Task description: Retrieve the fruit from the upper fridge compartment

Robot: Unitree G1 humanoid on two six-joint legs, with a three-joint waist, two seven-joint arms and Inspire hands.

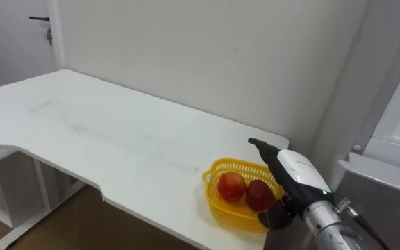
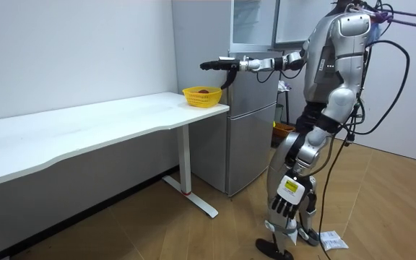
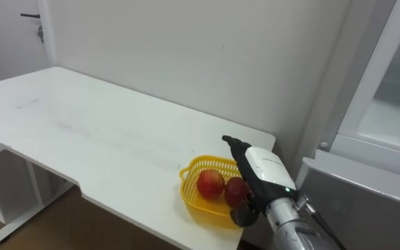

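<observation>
In the left eye view, a yellow basket (image 1: 229,212) with two red apples (image 1: 232,186) sits at 5 o'clock on the white tabletop (image 1: 103,132), near its corner, and the right hand (image 1: 294,173) is at the basket's 3 o'clock edge, fingers straight, thumb hanging, gripping nothing. In the room view, the robot stands before the fridge (image 2: 255,137), its right arm held out level above the basket, and its left hand (image 2: 286,206) hangs at 4 o'clock by the thigh, fingers relaxed and empty.
</observation>
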